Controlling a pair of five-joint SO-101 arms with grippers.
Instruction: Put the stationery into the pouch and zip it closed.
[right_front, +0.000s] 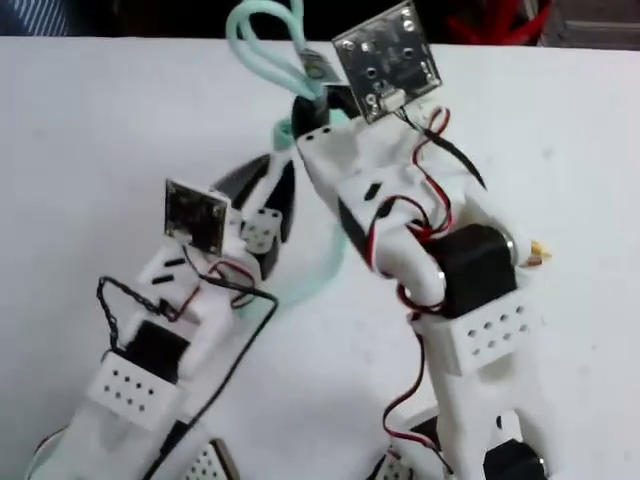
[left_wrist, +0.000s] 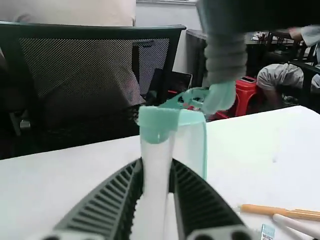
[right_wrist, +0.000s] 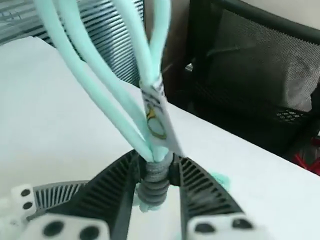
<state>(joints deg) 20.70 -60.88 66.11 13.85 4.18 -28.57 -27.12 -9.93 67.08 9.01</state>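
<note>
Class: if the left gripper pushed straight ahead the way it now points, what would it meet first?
The pouch, which the left gripper is clamping. Past it, probably the right gripper, shut on the grey ribbed pull, though depth is unclear.

Place: office or lab workroom, set up as a robotics bench.
Bench: plain white table (right_front: 90, 130) spanning the high view.
Rig: white arm (right_front: 150, 340) at lower left and second arm (right_front: 450, 290) at centre right, with loose red and black wiring (right_front: 425, 180) and an exposed circuit board (right_front: 385, 55) at top centre.
Seating: black mesh office chair (left_wrist: 75, 65), upper left of the left wrist view; mesh chair back (right_wrist: 260, 65), upper right of the right wrist view.
Extras: red plastic stool (left_wrist: 248, 90), right of centre in the left wrist view.
</note>
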